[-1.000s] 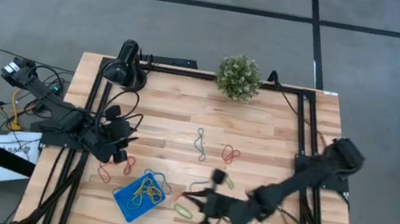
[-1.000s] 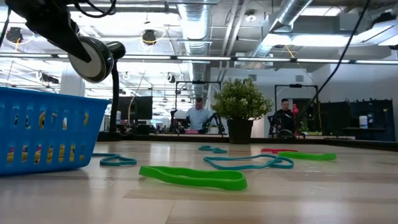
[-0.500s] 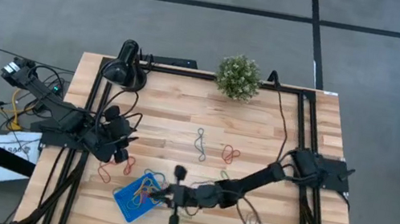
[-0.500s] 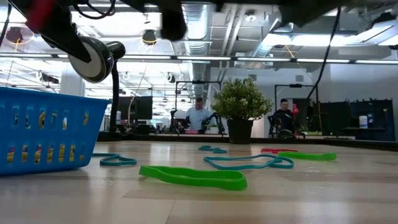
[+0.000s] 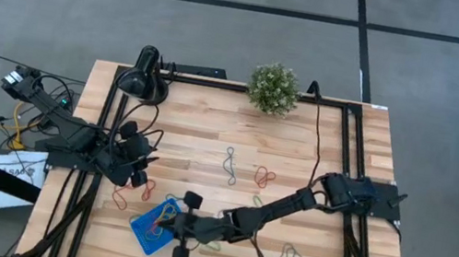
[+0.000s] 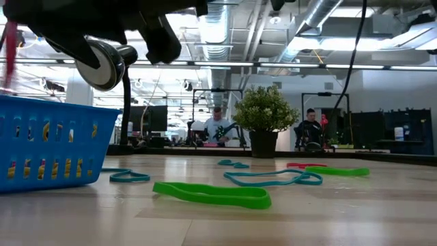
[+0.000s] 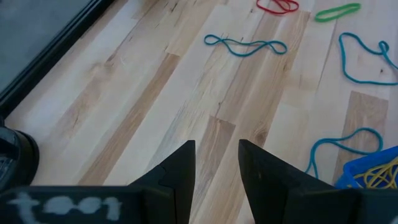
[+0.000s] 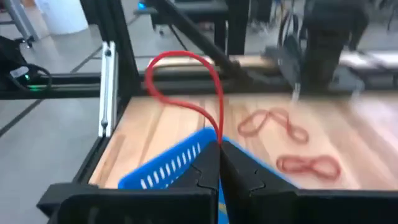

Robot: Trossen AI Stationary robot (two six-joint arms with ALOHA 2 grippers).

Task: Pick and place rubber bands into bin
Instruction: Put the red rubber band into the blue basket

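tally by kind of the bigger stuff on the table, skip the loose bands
robot arms: 2 (left gripper open at the table's left side; right gripper shut on a red rubber band at the bin)
blue bin: 1
black lamp: 1
potted plant: 1
total: 5

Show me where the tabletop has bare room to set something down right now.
Bare wood lies between the black lamp and the potted plant, and along the right edge beyond the red rubber band. It is crowded at the blue bin, where the right gripper carries a red band.
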